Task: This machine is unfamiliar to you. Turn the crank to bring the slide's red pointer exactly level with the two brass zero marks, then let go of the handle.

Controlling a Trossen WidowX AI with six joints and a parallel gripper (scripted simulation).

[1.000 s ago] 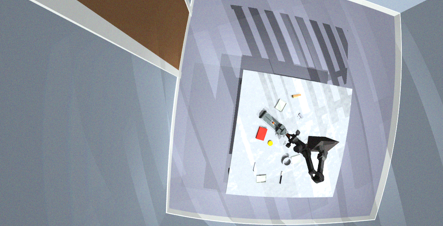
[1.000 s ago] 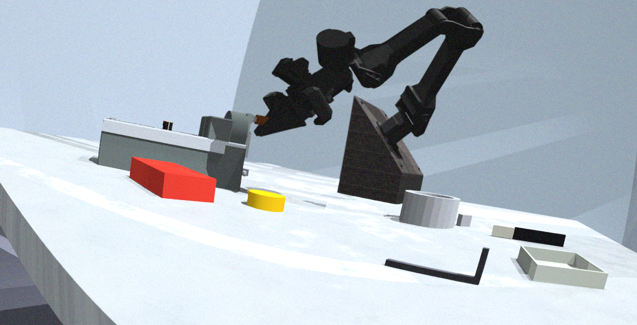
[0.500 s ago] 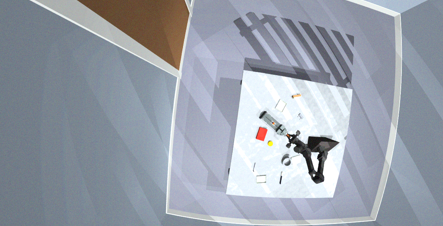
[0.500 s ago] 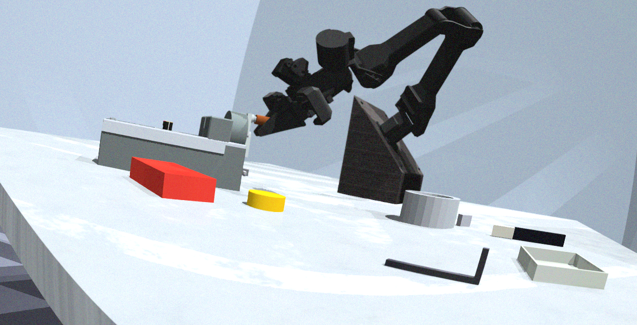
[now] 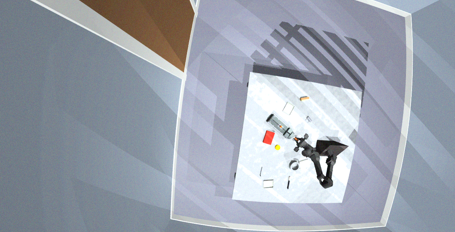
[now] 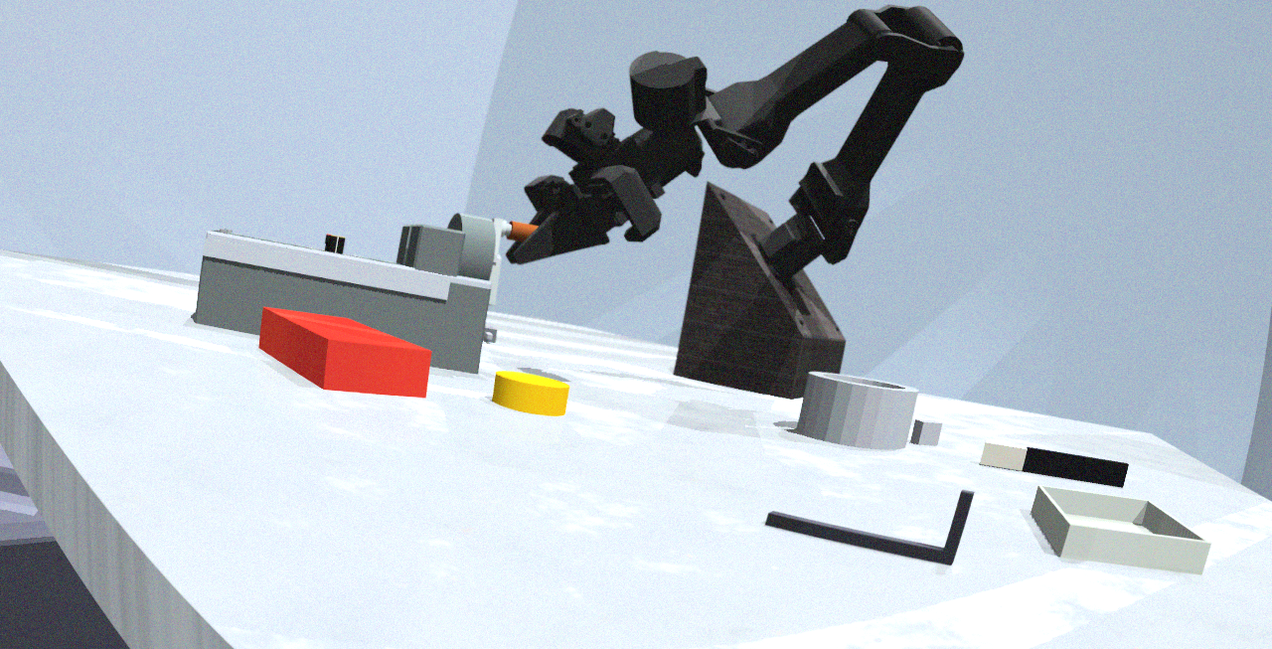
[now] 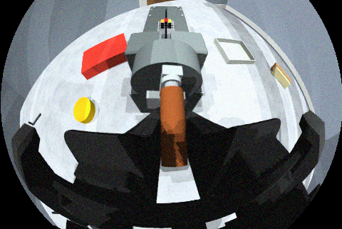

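The grey machine (image 5: 276, 123) (image 6: 231, 293) (image 7: 171, 52) has a round housing at its near end in the wrist view. The crank's orange-brown handle (image 6: 521, 231) (image 7: 172, 104) sticks out from it. My gripper (image 5: 296, 139) (image 6: 526, 242) (image 7: 170, 111) is shut on the handle, one black finger on each side. The slide's red pointer (image 7: 166, 19) shows between the two brass marks, left (image 7: 162, 21) and right (image 7: 169, 21). They look close to level, but are too small to tell whether exactly. The handle's far end lies between the fingers.
A red block (image 5: 268, 137) (image 6: 373, 360) (image 7: 103, 56) and a yellow disc (image 5: 277, 147) (image 6: 530, 393) (image 7: 83, 110) lie beside the machine. A pale tray (image 5: 284, 111) (image 7: 224, 58) lies on its other side. A grey cup (image 5: 290, 167) (image 6: 854, 413) stands near the arm's base (image 6: 746, 307).
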